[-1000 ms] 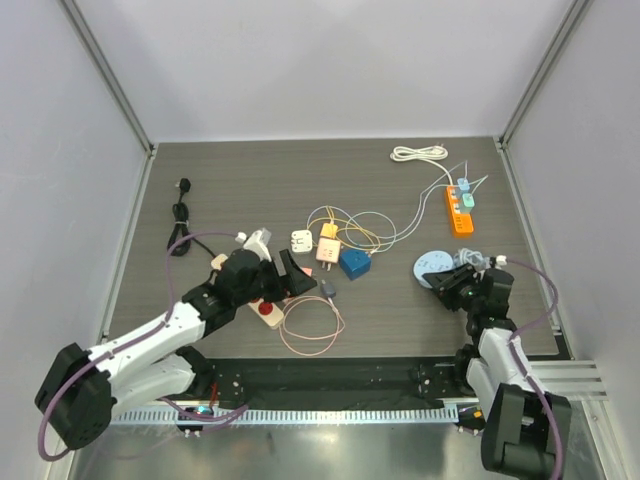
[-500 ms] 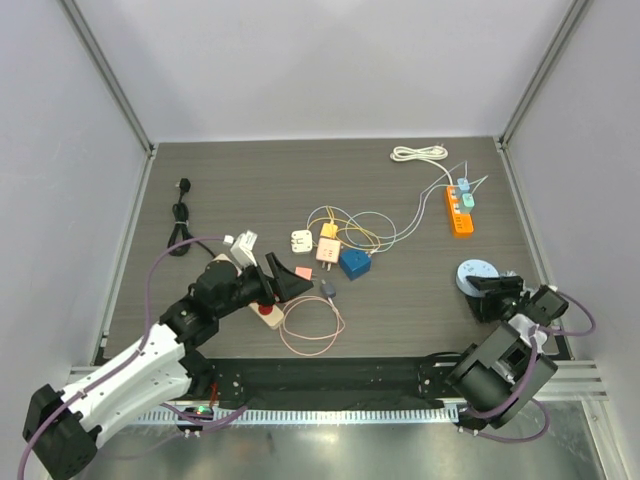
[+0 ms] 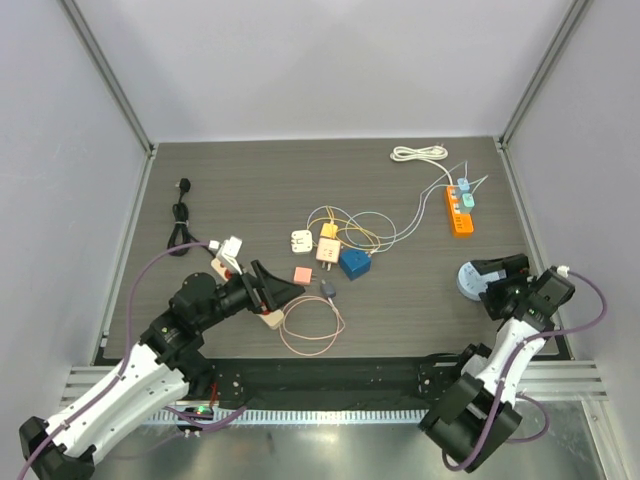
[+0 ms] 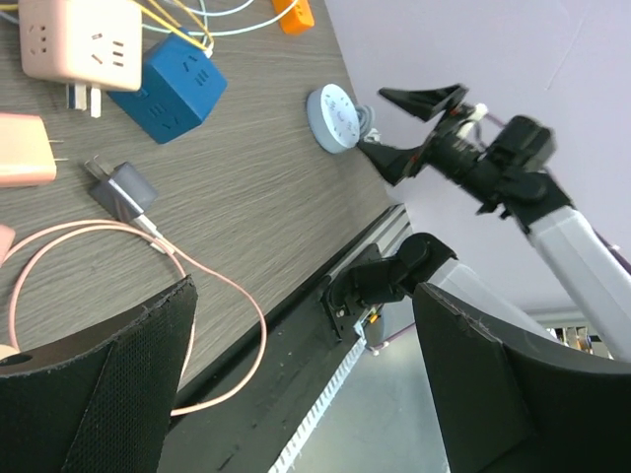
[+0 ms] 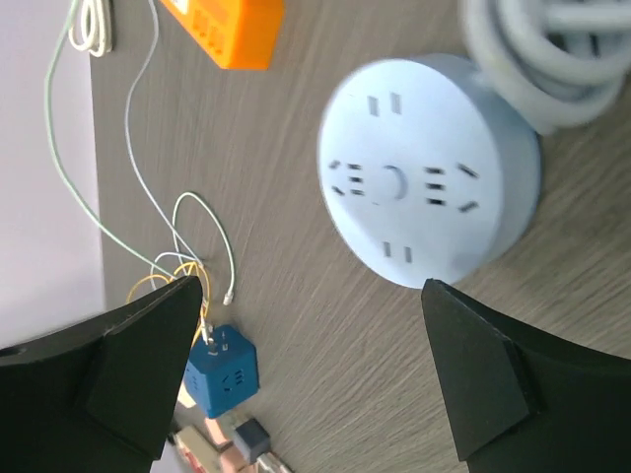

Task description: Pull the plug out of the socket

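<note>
You get bare tabletop (image 3: pixel 270 175) across the frame's upper middle; looping cables (image 3: pixel 362 228) and a blue adapter (image 3: pixel 354 263) crowd the centre.

Soft, even light from above fills all three views, bright without harshness. Shadows on the matt counter (image 3: pixel 400 290) are faint. In the wrist views the black fingers (image 4: pixel 513 394) at the lower corners look underexposed and slightly soft.

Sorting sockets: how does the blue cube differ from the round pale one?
The blue cube is boxy and deep blue; the round socket is a flat, pale disc. The cube lies mid-table among thin wires; the disc sits near the right edge. Both show slot holes.
</note>
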### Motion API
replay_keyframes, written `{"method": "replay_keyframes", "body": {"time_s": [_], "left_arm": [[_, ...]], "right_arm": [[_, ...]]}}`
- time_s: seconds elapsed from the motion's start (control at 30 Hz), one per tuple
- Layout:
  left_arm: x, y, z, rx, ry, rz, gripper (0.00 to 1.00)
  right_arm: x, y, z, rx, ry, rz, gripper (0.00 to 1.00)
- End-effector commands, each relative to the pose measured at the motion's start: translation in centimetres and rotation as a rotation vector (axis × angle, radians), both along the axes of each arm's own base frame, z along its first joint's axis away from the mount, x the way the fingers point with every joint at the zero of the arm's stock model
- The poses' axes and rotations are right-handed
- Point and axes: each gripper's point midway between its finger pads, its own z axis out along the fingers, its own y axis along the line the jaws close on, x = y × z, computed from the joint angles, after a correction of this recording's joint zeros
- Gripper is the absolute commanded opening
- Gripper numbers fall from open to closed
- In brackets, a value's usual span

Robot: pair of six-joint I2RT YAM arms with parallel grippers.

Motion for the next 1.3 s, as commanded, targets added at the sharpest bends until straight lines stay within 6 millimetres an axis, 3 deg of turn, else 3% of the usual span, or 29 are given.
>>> {"method": "replay_keyframes", "body": {"time_s": [0.0, 0.07, 0.1, 0.17, 0.23, 0.27, 0.33, 0.37, 0.47, 0.67, 0.73, 0.77, 0.8, 0.97, 1.13, 1.23, 1.27], "left_arm": [[0.3, -0.3, -0.4, 0.015, 0.007, -0.004, 0.91], [0.3, -0.8, -0.6, 0.012, 0.012, -0.024, 0.91], [0.4, -0.9, -0.6, 0.011, 0.015, -0.029, 0.91], [0.3, -1.2, -0.9, 0.017, 0.024, -0.042, 0.91], [0.3, -1.2, -1.2, 0.023, 0.030, -0.046, 0.91], [0.3, -1.1, -1.3, 0.024, 0.032, -0.042, 0.91], [0.3, -0.9, -1.5, 0.024, 0.027, -0.034, 0.91], [0.4, -0.8, -1.6, 0.027, 0.025, -0.025, 0.91], [0.5, -0.4, -1.7, 0.047, 0.011, -0.013, 0.91], [0.8, -0.6, -2.3, 0.045, 0.014, -0.005, 0.93], [0.6, -1.0, -1.8, 0.033, 0.016, -0.030, 0.93], [0.6, -1.2, -2.1, 0.041, 0.029, -0.041, 0.93], [0.5, -1.3, -1.9, 0.039, 0.026, -0.049, 0.93], [0.7, -2.0, -1.6, 0.046, 0.018, -0.081, 0.93], [0.7, -2.2, -1.6, 0.053, 0.018, -0.095, 0.93], [0.7, -2.1, -1.7, 0.054, 0.016, -0.088, 0.93], [0.9, -2.0, -1.8, 0.058, 0.013, -0.078, 0.93]], "right_arm": [[0.7, -0.2, 3.7, -0.161, -0.015, 0.005, 1.00], [1.6, -0.2, 5.6, -0.231, -0.043, 0.010, 1.00], [1.7, -1.3, 5.9, -0.294, -0.011, -0.024, 1.00], [3.2, -0.8, 6.8, -0.328, -0.005, 0.024, 1.00], [4.7, -0.3, 5.6, -0.310, 0.032, 0.076, 1.00], [6.1, -0.3, 6.0, -0.318, 0.006, 0.098, 0.99], [8.1, 1.4, 4.7, -0.272, -0.002, 0.223, 0.99], [9.8, 2.4, 5.6, -0.294, -0.059, 0.276, 1.00], [12.2, 2.7, 5.1, -0.383, -0.039, 0.319, 0.99], [14.4, -1.1, 3.6, -0.632, 0.085, 0.210, 0.96], [15.1, -1.1, 2.2, -0.673, 0.132, 0.229, 0.96], [15.8, -1.2, 2.4, -0.698, 0.134, 0.229, 0.96], [16.1, -1.4, 1.2, -0.717, 0.174, 0.246, 0.96], [18.3, -0.9, 0.7, -0.745, 0.179, 0.289, 0.96], [19.0, -1.8, -0.7, -0.825, 0.246, 0.314, 0.95], [20.7, -1.7, -0.9, -0.843, 0.231, 0.339, 0.93], [20.7, -1.5, -1.9, -0.848, 0.254, 0.361, 0.89]]}}
